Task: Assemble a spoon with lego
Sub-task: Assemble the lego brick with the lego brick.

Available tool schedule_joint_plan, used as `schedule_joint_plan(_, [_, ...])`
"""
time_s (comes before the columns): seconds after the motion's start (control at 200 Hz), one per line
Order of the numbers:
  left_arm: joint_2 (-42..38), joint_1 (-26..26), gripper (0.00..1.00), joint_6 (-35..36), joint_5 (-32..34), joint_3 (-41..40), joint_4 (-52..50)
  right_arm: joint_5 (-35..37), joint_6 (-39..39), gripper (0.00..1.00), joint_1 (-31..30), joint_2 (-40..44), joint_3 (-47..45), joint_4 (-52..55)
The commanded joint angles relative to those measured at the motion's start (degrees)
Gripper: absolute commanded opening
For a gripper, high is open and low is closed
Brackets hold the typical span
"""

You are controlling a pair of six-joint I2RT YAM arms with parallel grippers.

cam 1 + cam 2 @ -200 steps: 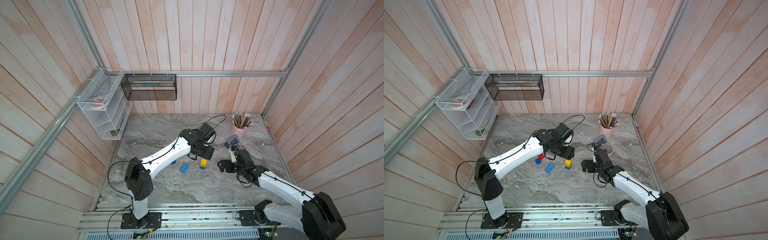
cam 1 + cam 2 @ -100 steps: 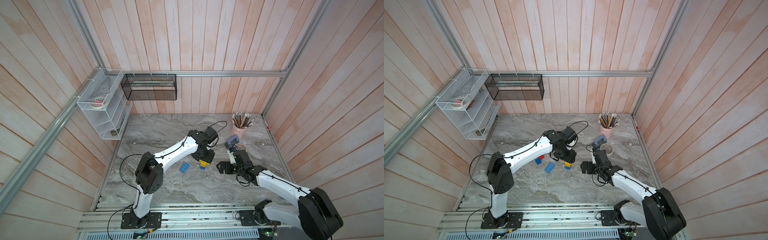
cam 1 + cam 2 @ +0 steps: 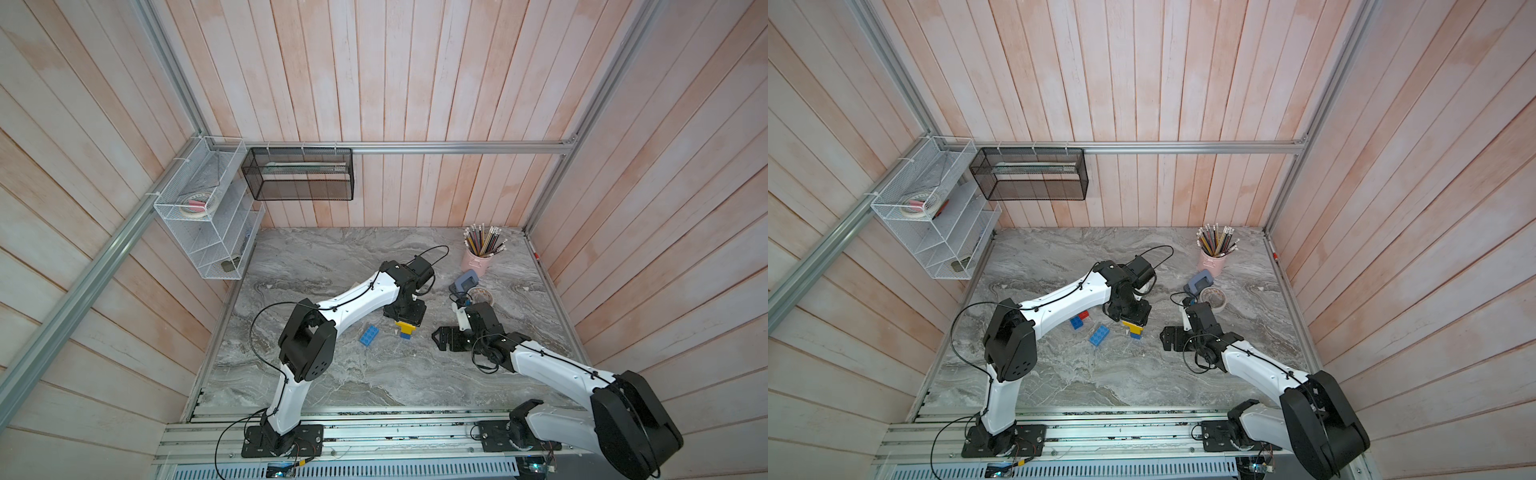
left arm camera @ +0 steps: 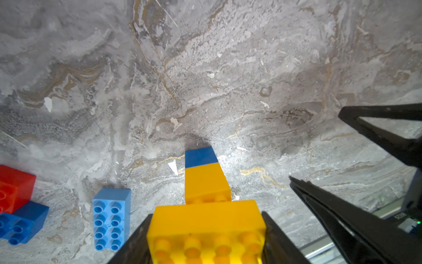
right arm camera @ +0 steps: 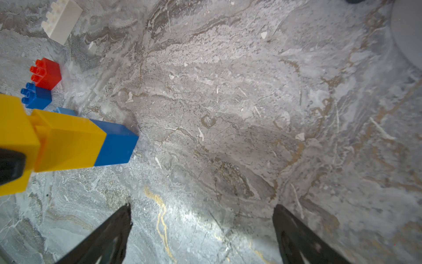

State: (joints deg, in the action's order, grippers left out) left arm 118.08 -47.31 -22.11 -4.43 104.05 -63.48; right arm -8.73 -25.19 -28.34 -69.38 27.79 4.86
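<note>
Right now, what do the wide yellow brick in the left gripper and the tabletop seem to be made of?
Wide yellow brick: probably moulded plastic, smooth with a slight sheen; the colour is even, the studs rounded, the edges crisp.
Tabletop: looks like grey marble with tan veins, matt; the pale flecks and scratches may point to a printed or laminated surface instead.

- What is on the grey stone table (image 3: pixel 332 386)?
- A long light blue brick (image 3: pixel 369 333) lies flat, knobs up. Near it, a red brick (image 3: pixel 1084 314) and a dark blue brick (image 3: pixel 1076 322) touch each other. A white brick (image 5: pixel 61 20) lies farther off.
- And in the far corner?
- A pink cup (image 3: pixel 476 266) full of pencils (image 3: pixel 484 240) stands there. Just beside it sit a grey hole punch (image 3: pixel 464 283) and a round thing (image 3: pixel 481 296). I can't tell what that one is.
- And the yellow-and-blue stack (image 4: pixel 203 176)?
- Its blue end seems to touch the table
</note>
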Motion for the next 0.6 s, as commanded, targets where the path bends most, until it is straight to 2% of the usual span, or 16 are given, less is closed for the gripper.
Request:
schedule_joint_plan(0.0, [1.8,-0.1,0.62,-0.3,0.6,1.4,-0.2,-0.6,1.0,0.98,0.3,-0.1,-0.8,-0.8])
schedule_joint_plan(0.595, [3.6,-1.4,0.61,0.1,1.0,1.4,-1.7,-0.7,1.2,0.98,0.3,-0.7,-1.0,-1.4])
